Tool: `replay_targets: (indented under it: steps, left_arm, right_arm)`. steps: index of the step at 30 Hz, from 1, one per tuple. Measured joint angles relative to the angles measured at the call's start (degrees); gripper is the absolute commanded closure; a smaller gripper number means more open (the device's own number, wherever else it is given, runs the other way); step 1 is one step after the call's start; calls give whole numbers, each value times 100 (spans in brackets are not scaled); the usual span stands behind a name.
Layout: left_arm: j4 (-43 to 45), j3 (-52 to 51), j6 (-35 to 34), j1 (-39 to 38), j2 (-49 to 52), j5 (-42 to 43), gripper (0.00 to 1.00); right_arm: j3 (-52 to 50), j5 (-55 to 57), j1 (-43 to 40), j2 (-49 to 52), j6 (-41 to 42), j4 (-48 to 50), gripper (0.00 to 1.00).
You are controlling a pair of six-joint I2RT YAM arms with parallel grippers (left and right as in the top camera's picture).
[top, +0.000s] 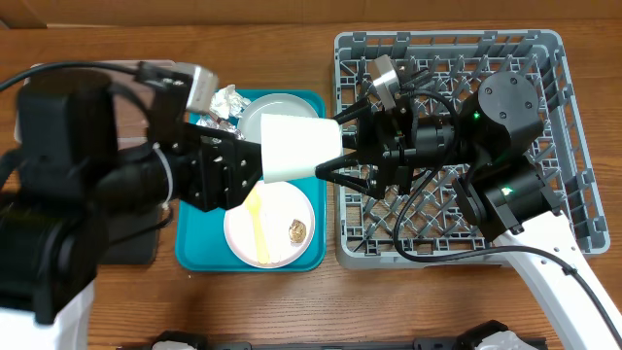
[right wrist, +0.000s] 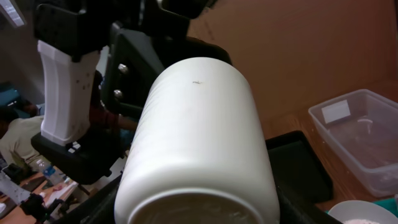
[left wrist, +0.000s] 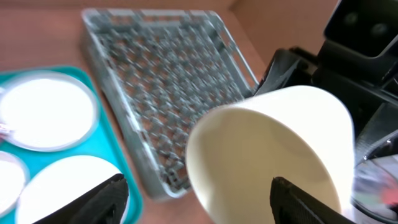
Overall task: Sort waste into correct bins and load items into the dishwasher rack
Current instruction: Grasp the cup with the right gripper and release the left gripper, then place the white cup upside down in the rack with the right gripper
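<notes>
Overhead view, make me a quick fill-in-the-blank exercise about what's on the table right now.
The raised cup is ___ in colour. The yellow utensil lies on a plate in the tray coloured ___. The brown scrap shares that plate with the ___.
Missing words: white; teal; utensil.

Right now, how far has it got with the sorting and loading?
Little looks done: the visible part of the rack is bare. In hand: the cup, mid-air between the left fingers and right fingers; the right pair grips it. To do: the grey plate, the white plate with utensil and scrap on it, and the foil wrapper.
</notes>
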Motion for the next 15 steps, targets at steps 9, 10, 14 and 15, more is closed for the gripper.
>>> replay_targets:
  steps: [9,10,14,15]
  left_arm:
    - [-776,155,-181,0,-83,-1515,18]
    - [-817,155,-199,-2,-83,-1639,18]
    - [-879,271,-304,-2,-79,-2107,18]
    - [-879,352,-313,-2,-79,-2151,18]
  right_arm:
    - [0,131,-116,0,74,-7,61]
    - [0,164,-186,0,109,-59,61]
    - [7,540,-669,-13,258,-782,61]
    - [7,584,-719,-13,267,-881,61]
